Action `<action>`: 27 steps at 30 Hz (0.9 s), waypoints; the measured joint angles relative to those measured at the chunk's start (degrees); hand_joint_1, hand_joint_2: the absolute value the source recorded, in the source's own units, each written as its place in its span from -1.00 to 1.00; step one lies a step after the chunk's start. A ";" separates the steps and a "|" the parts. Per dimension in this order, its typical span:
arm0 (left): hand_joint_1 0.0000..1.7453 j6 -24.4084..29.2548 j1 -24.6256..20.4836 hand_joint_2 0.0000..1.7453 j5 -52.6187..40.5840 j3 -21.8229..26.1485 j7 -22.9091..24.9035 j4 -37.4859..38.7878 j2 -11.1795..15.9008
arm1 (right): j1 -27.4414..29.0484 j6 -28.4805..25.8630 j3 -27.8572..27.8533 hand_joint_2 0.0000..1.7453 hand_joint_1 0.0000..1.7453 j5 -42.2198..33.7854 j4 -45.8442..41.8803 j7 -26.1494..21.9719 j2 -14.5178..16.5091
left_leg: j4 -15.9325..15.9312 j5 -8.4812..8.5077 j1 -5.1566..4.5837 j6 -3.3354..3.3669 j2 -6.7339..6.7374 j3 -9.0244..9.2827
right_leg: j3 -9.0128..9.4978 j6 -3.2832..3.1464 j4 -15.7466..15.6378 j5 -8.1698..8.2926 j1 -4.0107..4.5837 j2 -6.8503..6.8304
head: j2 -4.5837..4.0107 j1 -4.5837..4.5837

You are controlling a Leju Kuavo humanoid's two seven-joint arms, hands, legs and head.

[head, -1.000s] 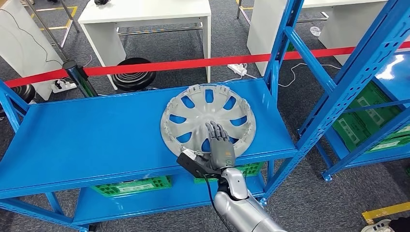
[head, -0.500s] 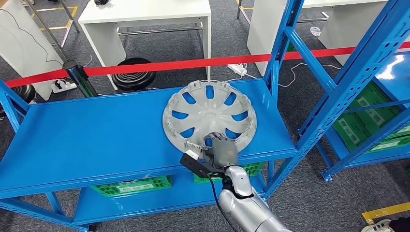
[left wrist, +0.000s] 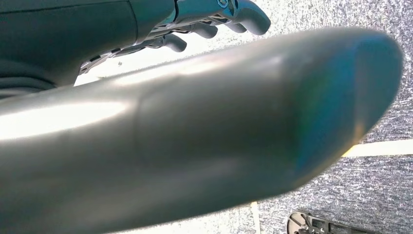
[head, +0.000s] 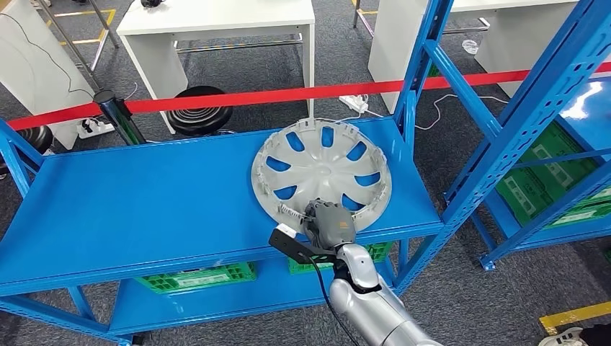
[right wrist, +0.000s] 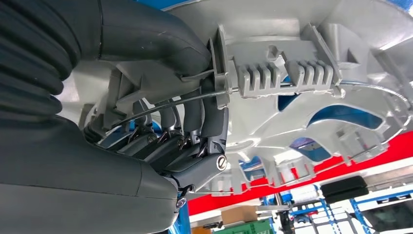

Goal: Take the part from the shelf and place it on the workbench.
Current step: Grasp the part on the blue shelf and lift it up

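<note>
Head view, item one: right hand (head: 330, 225), fingers curled over the near rim of the silver hubcap (head: 321, 176) at 6 o'clock, gripping it. Right wrist view: thumb (right wrist: 160, 46) pressed on one face of the rim, dark fingers (right wrist: 195, 122) hooked behind the clip ring on the other.
Hubcap: on the top blue shelf (head: 144, 202), right half, near rim at the front edge, far rim close to the back edge at 12 o'clock. Blue upright post (head: 414, 79) close by at 1 o'clock; bare shelf surface toward 9 o'clock.
Left hand (left wrist: 209, 19): left wrist view, fingers loosely bent, holding nothing, above grey carpet.
Change from half a second earlier: hubcap shifted slightly toward 3 o'clock and rotated; hand still clasped at the rim.
</note>
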 joint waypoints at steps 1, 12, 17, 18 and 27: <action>-1.00 0.13 0.01 -1.00 -0.05 0.00 -0.08 0.00 -0.03 | -0.01 0.10 -0.02 1.00 1.00 0.06 -0.03 0.02 -0.04 | 0.00 0.00 0.00 0.00 0.00 0.00 | 0.00 0.00 0.00 0.00 0.00 0.00 | 0.00 -0.01; -1.00 5.30 0.00 1.00 0.19 0.05 -2.80 -0.03 -0.13 | 0.66 0.78 -0.32 1.00 1.00 2.25 -1.15 0.28 -0.59 | 0.00 0.00 0.00 0.00 0.00 0.00 | 0.00 0.00 0.00 0.00 0.00 0.00 | 0.00 0.01; -1.00 9.54 -0.06 1.00 1.83 0.72 -4.91 -0.63 -0.07 | 2.11 1.35 -0.33 1.00 1.00 4.83 -3.36 1.00 -1.51 | 0.00 -0.01 0.00 0.01 0.00 -0.01 | -0.01 0.00 0.00 0.00 0.00 0.00 | 0.00 0.01; -1.00 9.28 -0.09 1.00 1.82 0.87 -5.44 -0.66 -0.04 | 2.43 1.66 -0.44 1.00 1.00 4.91 -3.95 1.25 -1.75 | 0.00 -0.02 0.00 0.02 0.00 -0.01 | -0.01 0.00 -0.01 -0.01 -0.01 0.00 | 0.00 0.01; -1.00 2.03 -0.11 1.00 -1.26 0.94 -5.51 -0.46 -0.27 | 2.76 2.31 -5.16 1.00 1.00 2.14 -6.24 -0.81 -4.58 | 0.02 -0.02 -0.03 0.04 -0.06 -0.02 | 0.02 0.03 -0.02 0.00 -0.08 -0.07 | 0.00 0.00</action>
